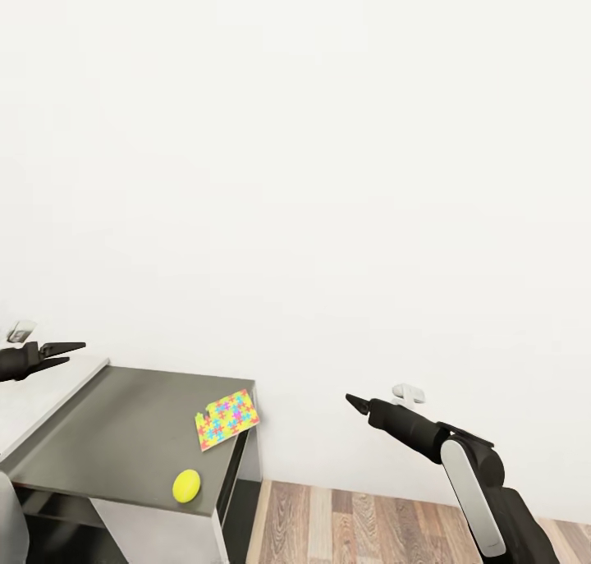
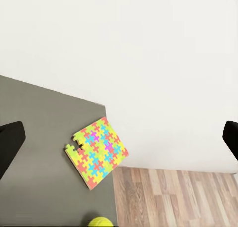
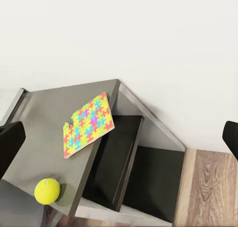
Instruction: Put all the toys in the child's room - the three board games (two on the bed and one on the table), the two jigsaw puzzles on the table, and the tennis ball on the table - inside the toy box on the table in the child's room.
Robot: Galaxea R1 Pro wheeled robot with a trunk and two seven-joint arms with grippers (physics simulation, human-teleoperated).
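Observation:
One jigsaw puzzle (image 1: 227,419) of yellow, pink, blue and green pieces lies flat at the far right corner of the table (image 1: 123,441), one corner poking over the edge. It also shows in the wrist views: jigsaw puzzle (image 2: 96,152), jigsaw puzzle (image 3: 88,124). A yellow tennis ball (image 1: 186,485) rests nearer me by the table's right edge. My left gripper (image 1: 64,353) hovers open above the table's left part. Off to the right of the table, my right gripper (image 1: 355,401) hangs open over the floor. Both are empty.
A plain white wall stands right behind the table. A paler raised surface (image 1: 37,396) adjoins the dark grey top on the left. Open shelves (image 3: 124,157) sit under the table's right end. Wood-plank floor (image 1: 369,523) lies to the right.

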